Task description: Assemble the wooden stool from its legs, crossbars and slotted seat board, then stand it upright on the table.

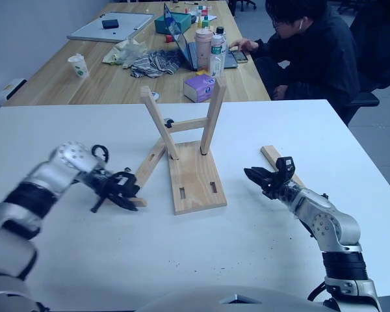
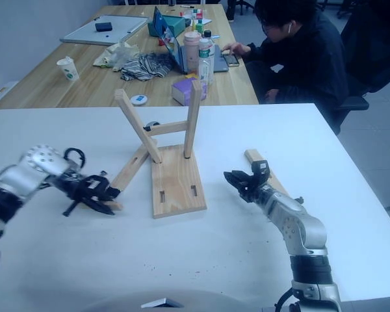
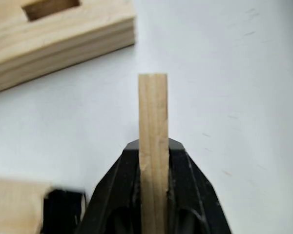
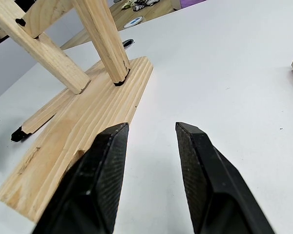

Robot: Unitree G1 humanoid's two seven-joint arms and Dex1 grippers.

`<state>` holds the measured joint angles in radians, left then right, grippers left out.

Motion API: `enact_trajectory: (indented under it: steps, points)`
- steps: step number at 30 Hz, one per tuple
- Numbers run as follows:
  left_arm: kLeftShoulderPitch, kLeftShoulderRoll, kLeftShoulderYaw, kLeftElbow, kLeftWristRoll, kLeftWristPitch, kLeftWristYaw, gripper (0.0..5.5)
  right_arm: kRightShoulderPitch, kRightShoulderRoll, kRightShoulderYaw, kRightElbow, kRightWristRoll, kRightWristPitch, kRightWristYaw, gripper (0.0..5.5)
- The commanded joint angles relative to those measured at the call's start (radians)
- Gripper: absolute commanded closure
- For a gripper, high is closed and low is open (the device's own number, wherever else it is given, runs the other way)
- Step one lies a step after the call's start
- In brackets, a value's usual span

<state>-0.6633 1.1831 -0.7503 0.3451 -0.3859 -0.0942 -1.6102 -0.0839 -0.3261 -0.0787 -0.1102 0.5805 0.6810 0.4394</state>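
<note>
The seat board (image 1: 196,177) lies flat on the white table (image 1: 260,253). Its two far slots each hold a leg: the left leg (image 1: 158,122) leans, the right leg (image 1: 213,114) stands nearly upright, and a crossbar (image 1: 187,125) joins them. The two near slots (image 1: 182,193) are open.

A loose leg (image 1: 150,162) lies on the table just beside the board's left edge, running toward the left gripper (image 1: 131,195). That gripper is clamped on a thin wooden bar (image 3: 153,107), whose end sticks out past the fingertips near the board's near left corner.

The right gripper (image 4: 151,129) is low over the table to the right of the board, its fingers spread apart and holding nothing. Another wooden piece (image 1: 271,155) lies on the table just behind it.

On the far wooden table stand a paper cup (image 1: 78,65), bottles (image 1: 216,51) and a purple box (image 1: 199,87); I cannot tell what they hold.
</note>
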Motion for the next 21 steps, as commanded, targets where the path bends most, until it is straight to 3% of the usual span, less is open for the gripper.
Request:
enact_trajectory:
  steps: [1, 4, 9, 16, 21]
  points:
    - [-0.225, -0.067, 0.134, 0.043, -0.184, 0.284, 0.018, 5.12, -0.002, -0.007, -0.015, 0.015, -0.009, 0.001, 0.012, 3.74]
    - [-0.277, -0.276, 0.313, 0.233, -0.178, 0.413, 0.331, 5.12, -0.028, 0.000, -0.006, 0.037, -0.017, 0.000, 0.018, 3.74]
    - [0.016, -0.414, 0.566, 0.154, -0.206, 0.692, 0.842, 5.12, -0.037, -0.012, 0.004, 0.055, -0.020, 0.007, 0.041, 3.74]
    - [0.224, -0.554, 0.911, -0.149, -0.378, 0.810, 1.078, 5.12, -0.057, -0.043, 0.002, 0.079, -0.029, 0.026, 0.077, 3.74]
    - [0.289, -0.709, 1.026, -0.195, -0.373, 0.733, 1.216, 5.12, -0.076, -0.037, 0.009, 0.101, -0.045, 0.026, 0.089, 3.74]
